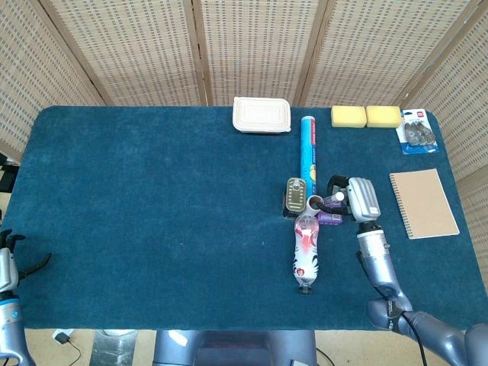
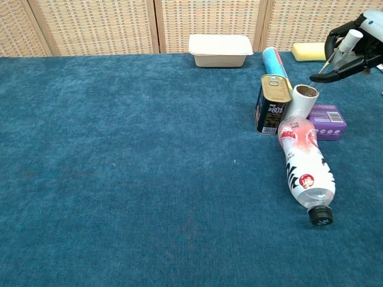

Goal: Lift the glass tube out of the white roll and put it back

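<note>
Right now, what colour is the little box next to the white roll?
Purple; the little box shows best in the chest view.

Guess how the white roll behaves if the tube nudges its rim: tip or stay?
The white roll stands upright, narrow and hollow, so it is probably light and tippy. The can and bottle beside it may brace it.

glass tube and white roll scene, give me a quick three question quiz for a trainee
1. True or false: the right hand holds the glass tube.
2. What lies directly in front of the white roll? A) plastic bottle B) notebook C) sponge
3. Fill in: the tin can stands to the ___ of the roll in the chest view.

Key: 1 true; 2 A; 3 left
</note>
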Tool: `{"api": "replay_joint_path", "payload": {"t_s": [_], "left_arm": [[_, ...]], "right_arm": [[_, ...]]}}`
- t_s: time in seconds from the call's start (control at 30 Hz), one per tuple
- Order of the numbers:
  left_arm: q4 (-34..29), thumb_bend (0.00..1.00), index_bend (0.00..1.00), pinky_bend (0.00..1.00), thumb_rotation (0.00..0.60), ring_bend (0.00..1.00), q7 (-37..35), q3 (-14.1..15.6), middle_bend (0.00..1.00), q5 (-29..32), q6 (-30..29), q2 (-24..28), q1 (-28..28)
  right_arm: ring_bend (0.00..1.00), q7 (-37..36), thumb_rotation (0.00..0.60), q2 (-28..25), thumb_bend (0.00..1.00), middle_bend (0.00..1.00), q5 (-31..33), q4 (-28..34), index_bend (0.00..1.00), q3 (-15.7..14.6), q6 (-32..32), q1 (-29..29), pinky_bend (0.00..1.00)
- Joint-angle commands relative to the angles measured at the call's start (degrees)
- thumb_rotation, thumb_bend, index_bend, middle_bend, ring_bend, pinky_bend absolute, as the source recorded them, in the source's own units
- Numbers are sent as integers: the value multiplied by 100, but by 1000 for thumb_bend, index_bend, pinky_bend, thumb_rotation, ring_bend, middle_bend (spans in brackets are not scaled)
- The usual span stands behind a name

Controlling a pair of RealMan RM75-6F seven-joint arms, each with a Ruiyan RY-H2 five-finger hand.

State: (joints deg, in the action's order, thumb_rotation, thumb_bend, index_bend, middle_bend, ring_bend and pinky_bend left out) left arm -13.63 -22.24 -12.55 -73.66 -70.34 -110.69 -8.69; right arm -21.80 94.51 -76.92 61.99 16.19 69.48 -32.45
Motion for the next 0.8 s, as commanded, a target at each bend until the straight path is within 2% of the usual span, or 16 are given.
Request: {"api": "replay_joint_path", "payload": {"t_s": [0.03,0.8], "left_arm": [[0,30,317,188,324,79,-1,0,175,0,0,0,0],[-5,29,317,188,323,79,1,-2,176,2,8,2,-3]], "right_arm": [[892,-15,600,4,206,815,-21,4,697,2,38,6,861],[962,-44,600,41,226,879,-130,62,752,-11,159,-30,905]]}}
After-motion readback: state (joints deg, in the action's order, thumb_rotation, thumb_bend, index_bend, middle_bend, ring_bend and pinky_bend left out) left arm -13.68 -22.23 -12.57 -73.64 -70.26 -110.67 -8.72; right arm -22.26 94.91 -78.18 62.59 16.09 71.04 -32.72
